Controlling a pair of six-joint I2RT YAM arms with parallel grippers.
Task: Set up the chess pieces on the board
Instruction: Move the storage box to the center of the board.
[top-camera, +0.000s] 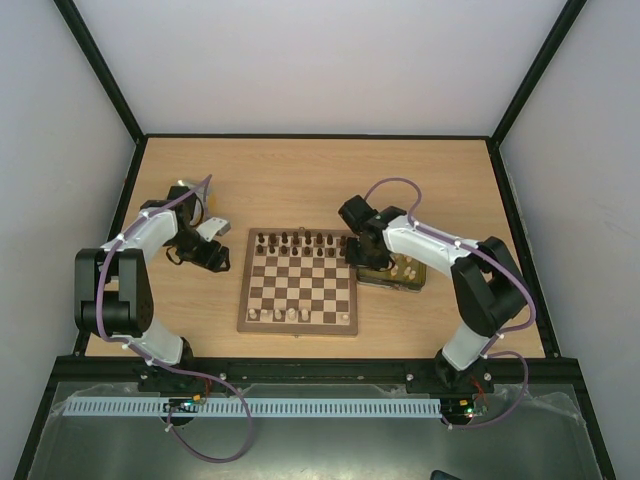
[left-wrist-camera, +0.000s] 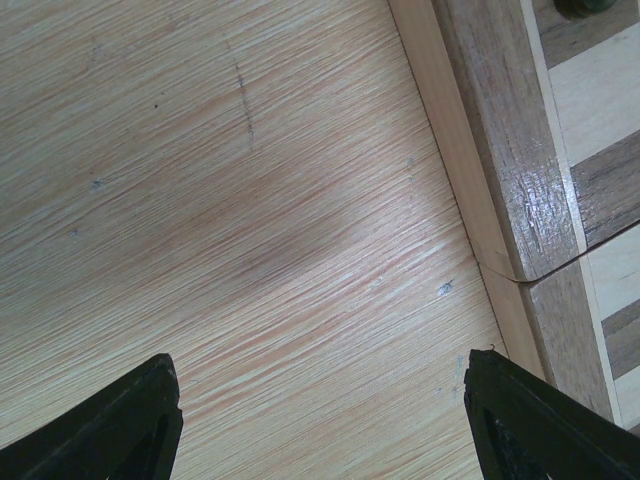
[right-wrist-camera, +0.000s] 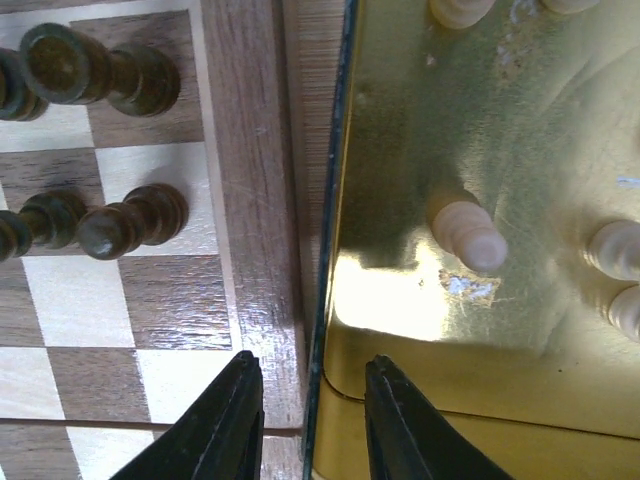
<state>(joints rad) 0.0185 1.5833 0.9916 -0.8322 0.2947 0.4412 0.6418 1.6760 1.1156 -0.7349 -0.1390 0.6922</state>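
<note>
The chess pieces are only partly set. We see the dark pieces (top-camera: 300, 241) standing along the far side of the board (top-camera: 298, 290), in its two farthest rows. A few pale pieces (top-camera: 291, 314) stand on its nearest row, most toward the left and one near the right corner. The board lies in the middle of the table (top-camera: 300, 180), between our two arms. Just beside its right edge sits a gold tray (top-camera: 380, 281), and more pale figures (top-camera: 405, 268) stand in the tray's right part.

Our right gripper (right-wrist-camera: 312, 425) hangs low over the seam where the board's right border meets the tray's left rim. Its fingers (right-wrist-camera: 215, 420) are parted by a modest gap and pinch nothing. One finger is over the board's border and the other over the tray, with the rim running beneath the gap. In the right wrist view, four dark pieces stand on the squares next to that border. One pale figure stands alone on the tray floor not far from the gripper, with others at the view's edges.

Our left gripper (left-wrist-camera: 320, 430) is beside the board's far left corner, over bare table. Its fingers (left-wrist-camera: 120, 430) are spread wide with nothing between them, and the one nearest the board sits close to its wooden border. We cannot tell whether it touches.
</note>
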